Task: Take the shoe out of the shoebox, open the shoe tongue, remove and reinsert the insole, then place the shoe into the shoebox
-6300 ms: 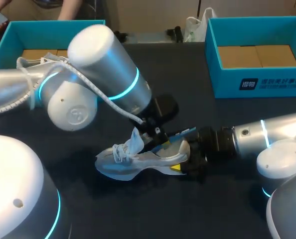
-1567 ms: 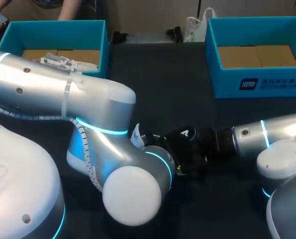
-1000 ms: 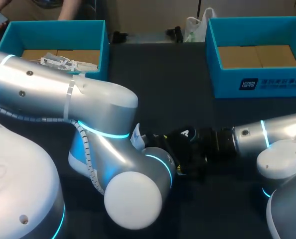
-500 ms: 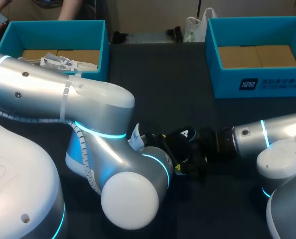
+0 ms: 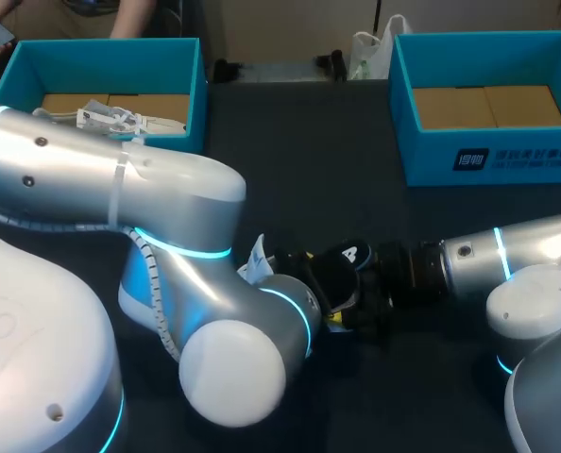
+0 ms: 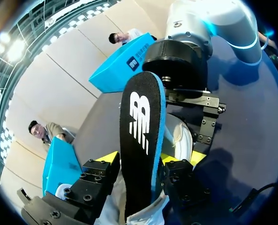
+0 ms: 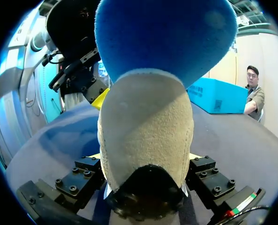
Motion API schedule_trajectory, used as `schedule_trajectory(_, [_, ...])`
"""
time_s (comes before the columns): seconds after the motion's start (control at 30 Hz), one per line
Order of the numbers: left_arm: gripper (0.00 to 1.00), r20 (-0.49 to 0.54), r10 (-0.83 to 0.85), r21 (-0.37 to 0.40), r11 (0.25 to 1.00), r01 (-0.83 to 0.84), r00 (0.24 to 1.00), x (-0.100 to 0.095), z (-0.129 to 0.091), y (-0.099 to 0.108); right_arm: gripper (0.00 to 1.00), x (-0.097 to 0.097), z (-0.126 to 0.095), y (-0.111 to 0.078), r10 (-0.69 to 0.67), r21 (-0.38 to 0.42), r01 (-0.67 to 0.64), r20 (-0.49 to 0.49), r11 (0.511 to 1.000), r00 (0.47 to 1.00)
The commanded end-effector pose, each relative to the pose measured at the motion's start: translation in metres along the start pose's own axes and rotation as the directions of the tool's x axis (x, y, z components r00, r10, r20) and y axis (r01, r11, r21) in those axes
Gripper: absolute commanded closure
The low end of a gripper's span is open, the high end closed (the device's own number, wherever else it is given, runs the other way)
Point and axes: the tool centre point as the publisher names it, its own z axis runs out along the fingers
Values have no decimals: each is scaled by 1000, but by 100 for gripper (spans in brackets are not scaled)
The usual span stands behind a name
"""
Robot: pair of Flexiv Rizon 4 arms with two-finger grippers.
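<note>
The white shoe (image 6: 182, 140) lies on the dark table, mostly hidden under my left arm (image 5: 167, 217) in the head view; only its tongue (image 5: 254, 257) peeks out. The black insole (image 6: 141, 140), blue underneath, stands up out of the shoe with my left gripper (image 6: 150, 161) shut on its sides. In the right wrist view the beige heel (image 7: 146, 126) sits between the fingers of my right gripper (image 7: 146, 159), which is shut on it, and the insole's blue underside (image 7: 164, 35) rises above. From overhead the insole (image 5: 348, 257) shows beside my right gripper (image 5: 351, 300).
A teal shoebox (image 5: 191, 71) at the back left holds another white shoe (image 5: 115, 118). A second teal shoebox (image 5: 493, 156) stands at the back right with a cardboard floor. Bare table lies between the boxes.
My left arm's elbow has drifted left, and the insole has tilted a little further out of the shoe. The right arm has kept still on the heel.
</note>
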Motion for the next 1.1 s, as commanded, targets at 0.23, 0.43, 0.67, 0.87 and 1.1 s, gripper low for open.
schedule_trajectory(0.23, [52, 1, 19, 41, 999, -19, 1000, -9, -3, 10, 100, 1, 1, 2, 0, 5, 0, 2, 1000, 1000])
schedule_trajectory(0.43, [83, 0, 25, 51, 998, -25, 1000, -8, -2, 11, 100, 1, 1, 2, 0, 5, 0, 2, 1000, 1000])
schedule_trajectory(0.67, [100, -17, 21, 52, 998, -20, 1000, -8, -4, 9, 100, 1, 1, 2, 0, 5, 0, 2, 1000, 1000])
schedule_trajectory(0.87, [100, -26, 1, 48, 999, 0, 1000, -7, -7, 3, 100, 1, 1, 2, 0, 5, 0, 2, 1000, 1000])
schedule_trajectory(1.1, [100, -32, -22, 53, 998, 24, 999, -5, -13, -8, 100, 1, 1, 2, 0, 5, 0, 2, 1000, 1000])
